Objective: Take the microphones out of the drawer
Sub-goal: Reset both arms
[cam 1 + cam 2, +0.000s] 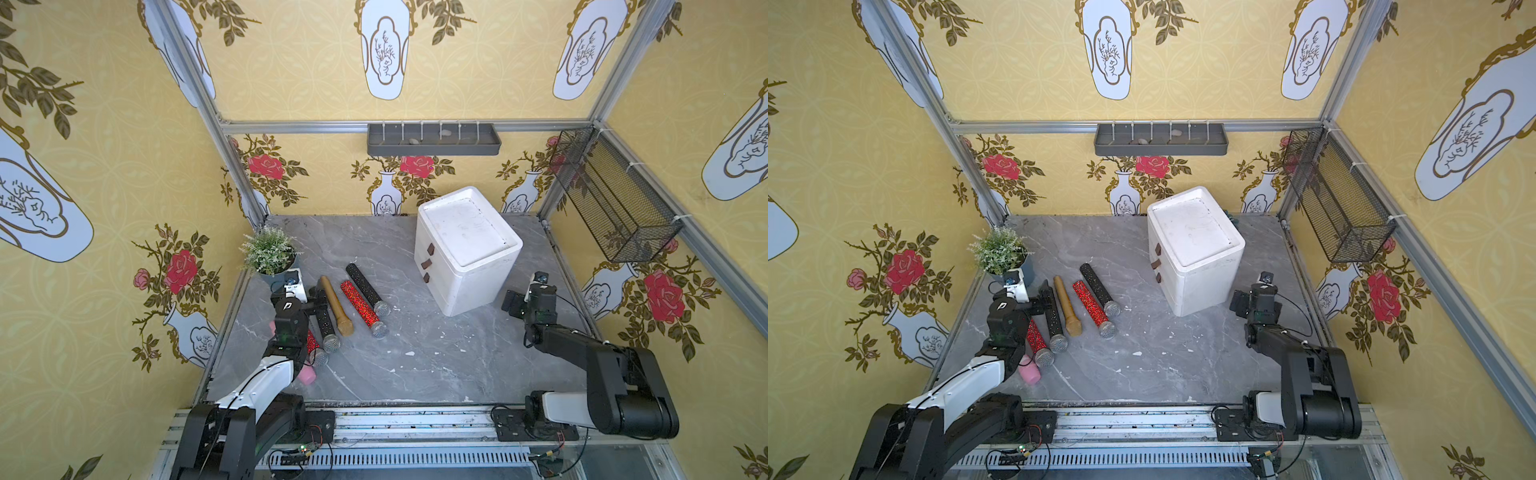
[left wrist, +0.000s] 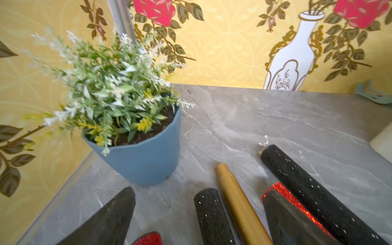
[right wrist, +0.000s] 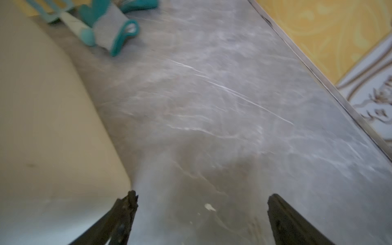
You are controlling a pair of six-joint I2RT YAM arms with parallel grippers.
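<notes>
The white drawer unit [image 1: 467, 249] [image 1: 1196, 249] stands at the back right with all three brown-handled drawers [image 1: 427, 264] shut, so their insides are hidden. Several microphones lie in a row on the table's left: black glitter [image 1: 368, 291], red glitter [image 1: 361, 309], gold [image 1: 336, 307], another black [image 1: 326, 324], and a pink one [image 1: 307, 376] by the left arm. My left gripper [image 1: 318, 299] [image 2: 199, 191] is open, its fingers well above the microphones. My right gripper [image 1: 513, 303] [image 3: 203, 194] is open and empty beside the unit's right wall.
A potted plant [image 1: 270, 253] stands just behind the left gripper. A teal glove and tool [image 3: 112, 29] lie behind the drawer unit. A wire basket [image 1: 611, 195] hangs on the right wall, a grey shelf tray [image 1: 432, 139] on the back wall. White crumbs dot the marble table [image 1: 415, 365].
</notes>
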